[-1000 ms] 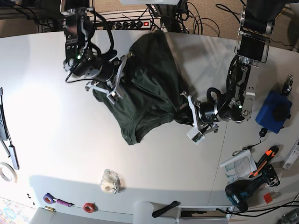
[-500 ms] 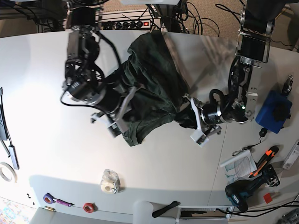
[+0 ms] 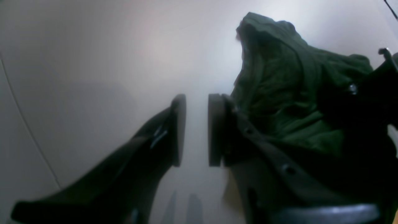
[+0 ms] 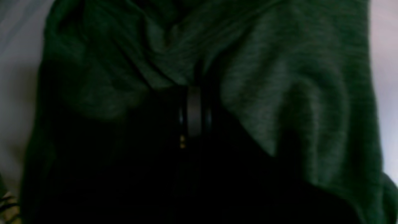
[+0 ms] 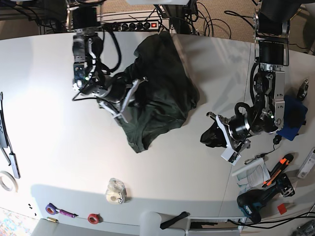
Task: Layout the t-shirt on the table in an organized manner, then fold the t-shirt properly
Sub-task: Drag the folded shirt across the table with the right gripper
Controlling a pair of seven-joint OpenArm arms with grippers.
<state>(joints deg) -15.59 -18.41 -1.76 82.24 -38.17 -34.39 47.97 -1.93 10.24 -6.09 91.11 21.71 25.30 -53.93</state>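
The dark green t-shirt (image 5: pixel 162 83) lies crumpled on the white table (image 5: pixel 59 147), toward the back middle. My right gripper (image 5: pixel 127 100) sits at the shirt's left edge. In the right wrist view its pads (image 4: pixel 194 112) are pressed together, with t-shirt (image 4: pixel 279 77) folds all around them. My left gripper (image 5: pixel 210 136) hovers over bare table, to the right of the shirt and nearer the front, apart from it. In the left wrist view the left gripper (image 3: pixel 196 102) is open, with only white table showing in the gap; the t-shirt (image 3: pixel 279 93) bunches behind its right finger.
A blue box (image 5: pixel 290 117), papers (image 5: pixel 251 174), an orange-handled tool (image 5: pixel 278 169) and a drill (image 5: pixel 256 204) crowd the right edge. A small clear bag (image 5: pixel 116 191) and tape rolls (image 5: pixel 93 218) lie near the front. A power strip (image 5: pixel 133 24) runs along the back.
My left gripper has let go of the shirt's right edge and drawn back to the right and front. My right gripper has shut on the shirt's left side, dipped forward, then pulled back.
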